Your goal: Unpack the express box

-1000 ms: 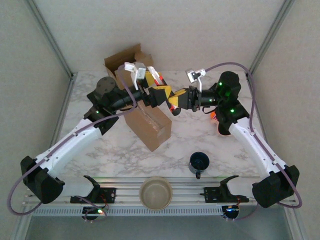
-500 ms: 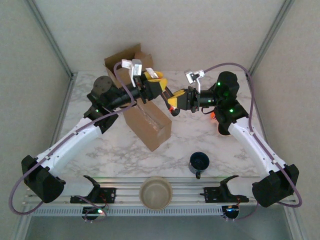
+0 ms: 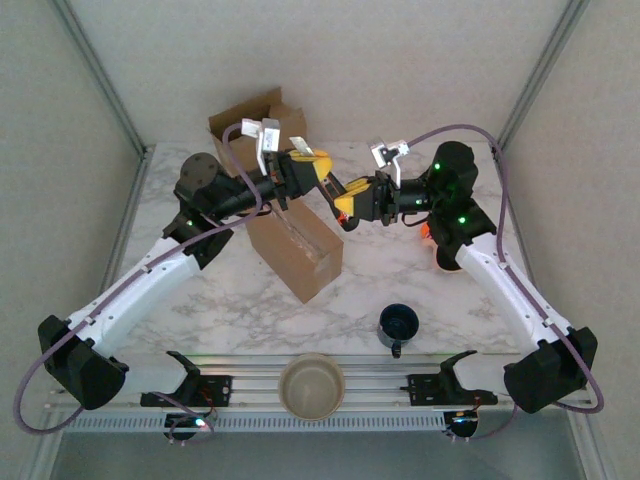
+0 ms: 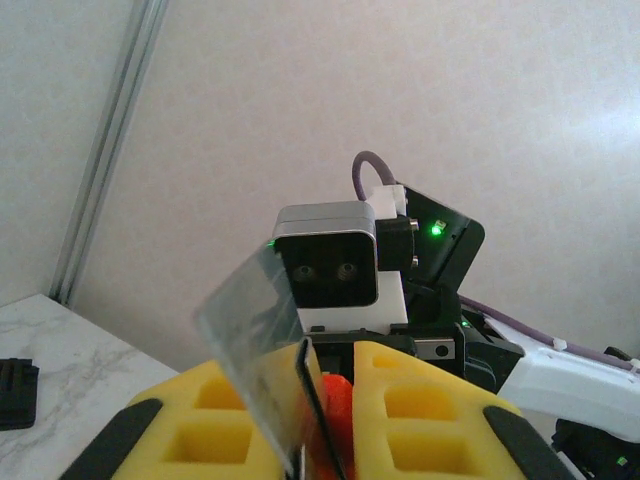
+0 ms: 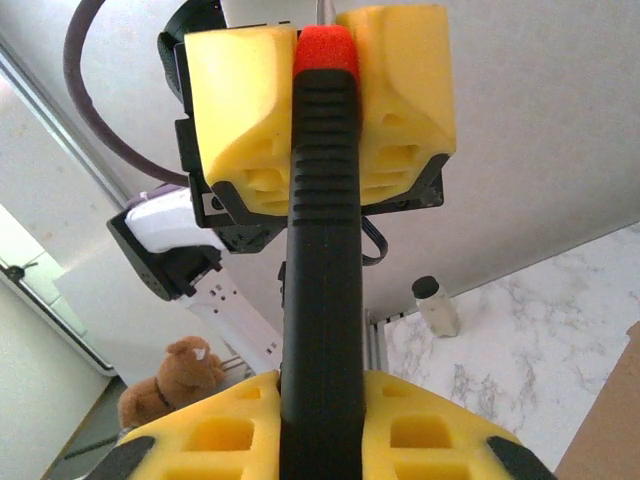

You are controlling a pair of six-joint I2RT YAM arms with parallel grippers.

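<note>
Handle ribbed black, red-capped; flat metal blade; brown cardboard box.

Both arms look the same from where I stand. The left arm and right arm have white shells on the long links and black housings at the joints, dotted with small green lights. A purplish-grey cable loops along each. The left hand and right hand have chunky yellow fingers moulded with square hollows and dark corner patches, rubber perhaps. A boxy grey-and-white camera with two small lenses tops the wrist.
</note>
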